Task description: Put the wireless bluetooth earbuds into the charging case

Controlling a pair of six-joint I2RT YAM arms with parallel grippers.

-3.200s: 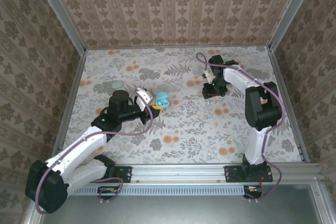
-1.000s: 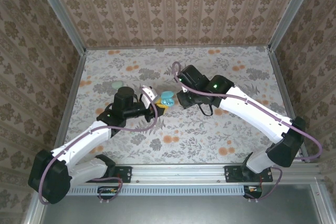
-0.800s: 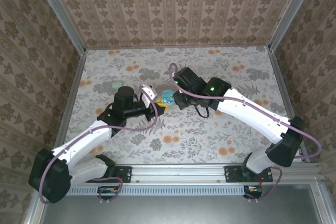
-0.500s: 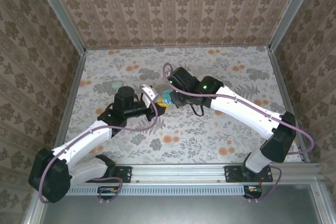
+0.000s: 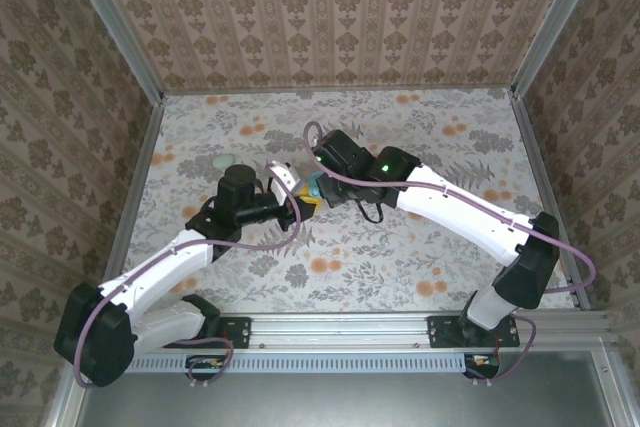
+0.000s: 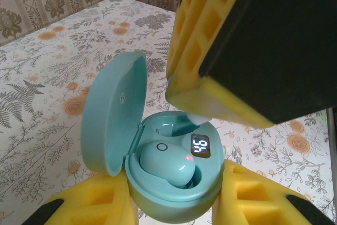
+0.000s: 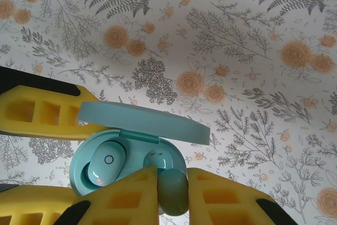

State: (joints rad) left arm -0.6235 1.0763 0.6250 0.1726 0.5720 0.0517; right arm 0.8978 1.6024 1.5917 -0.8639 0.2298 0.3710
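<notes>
Your left hand point(image 5: 296, 199) is clamped on the small, smooth, oval teal-blue charging case point(image 6: 176, 201). Its yellow foam fingers point(image 6: 89, 209) sit on either side of the case's base, and the paler hinged lid point(image 6: 113, 117) is swung up and open. The case appears held above the floral-printed desk point(image 5: 450, 147).

One tiny rounded teal earbud point(image 6: 167, 163) already sits in a well of the case, just beside the case's small lit display point(image 6: 200, 146).

Your right hand point(image 7: 172, 178) is pinched together on the second earbud point(image 7: 174, 196) and hangs directly above the case, over the empty well point(image 7: 158, 160). The bud's tip looks just at the mouth of that well. Whether it is touching, you cannot tell from here.

So you are on the last insertion. The next move looks like a short, straight descent into the empty well with the bud turned to match the well's shape. Let the right fingers part only once it sits flush. The left hand should hold the case dead steady, since any tilt could drop the bud beside the case.

A few seconds ago your right arm was well apart from the case. A second ago its hand was just beside the case, and now it has closed in over it. The left hand and case have barely shifted.
</notes>
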